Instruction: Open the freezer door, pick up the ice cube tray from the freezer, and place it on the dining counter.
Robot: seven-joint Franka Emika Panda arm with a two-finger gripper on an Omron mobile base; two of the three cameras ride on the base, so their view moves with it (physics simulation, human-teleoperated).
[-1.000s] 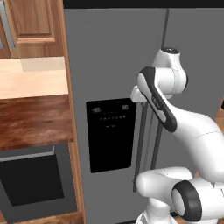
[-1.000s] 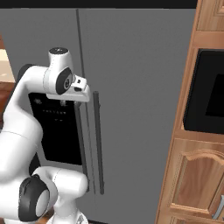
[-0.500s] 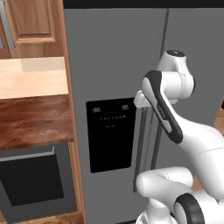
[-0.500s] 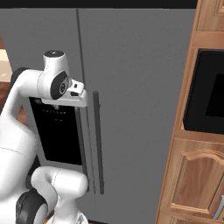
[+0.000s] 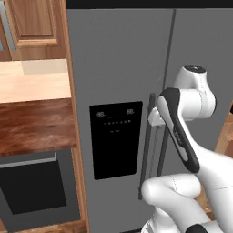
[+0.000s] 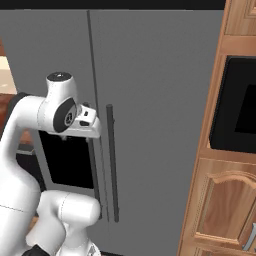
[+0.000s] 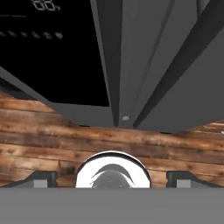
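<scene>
The freezer door (image 5: 118, 68) is the grey one with the black dispenser panel (image 5: 116, 139), and it looks shut in both base views. Its long vertical bar handle (image 5: 146, 145) runs beside the panel. My gripper (image 5: 154, 119) (image 6: 95, 127) is a little way in front of this handle, about level with the panel's top. In the hand view my gripper (image 7: 111, 178) is open, fingertips (image 7: 41, 178) wide apart, looking down the door with the handle (image 7: 109, 65) ahead and nothing between the fingers. The dining counter (image 5: 32, 127) lies left of the fridge. The freezer's inside and the ice cube tray are hidden behind the door.
The plain grey door (image 6: 160, 100) with its own bar handle (image 6: 111, 160) stands to the right. Wooden cabinets with a black built-in oven (image 6: 240, 110) flank it. A pale beige countertop (image 5: 32, 84) and a dark oven front (image 5: 32, 186) are at the left. The floor (image 7: 43, 131) is wooden.
The gripper's fingers have spread from part-closed to wide open. The hand has moved lower and back from the door and the elbow has swung right. The door has not visibly moved.
</scene>
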